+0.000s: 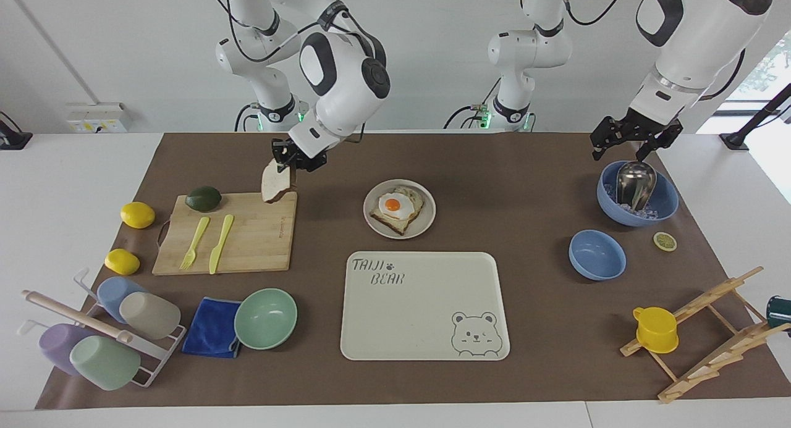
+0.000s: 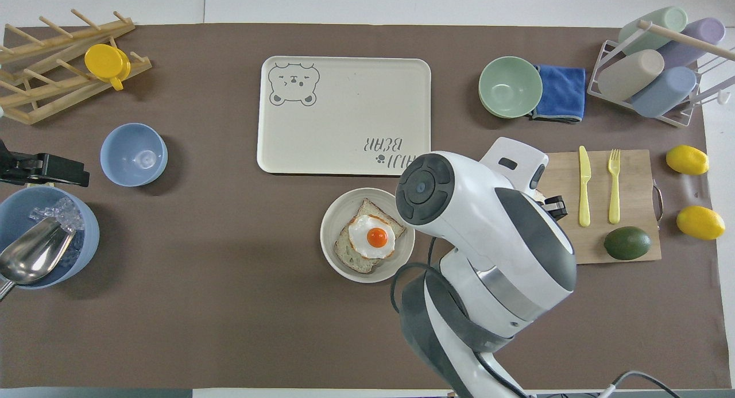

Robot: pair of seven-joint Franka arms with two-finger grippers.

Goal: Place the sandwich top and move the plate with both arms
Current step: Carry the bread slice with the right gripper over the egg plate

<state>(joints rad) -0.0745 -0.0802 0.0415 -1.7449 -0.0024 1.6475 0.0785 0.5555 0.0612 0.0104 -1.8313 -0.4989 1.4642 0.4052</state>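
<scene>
1. Over the wooden cutting board (image 1: 228,233), at its corner nearest the plate, the right gripper (image 1: 291,159) hangs in the air with its fingers clamped on the upper edge of the sandwich top (image 1: 275,182).
2. That bread slice dangles almost on edge below the fingers, clear of the board; from overhead the right arm's wrist hides it.
3. On the board lie a yellow-green fork (image 1: 195,234) and knife (image 1: 220,234) side by side, with a dark green avocado (image 1: 203,198) at the board's edge nearest the robots.
4. Beside the board, toward the left arm's end of the table, sits the plate (image 1: 399,217), carrying a toast slice topped with a fried egg (image 1: 394,207).
5. Farther from the robots than the plate lies the cream tray (image 1: 424,305) with a bear drawing.
6. Two lemons (image 1: 137,215) rest just off the board's other end, toward the right arm's end of the table.
7. Well away from the board, at the left arm's end of the table, the left gripper (image 1: 633,139) waits above a blue bowl (image 1: 637,193) that holds ice and a metal scoop (image 1: 635,184); its fingers are spread.
8. A smaller blue bowl (image 1: 597,254) stands near that bowl, farther from the robots.
</scene>
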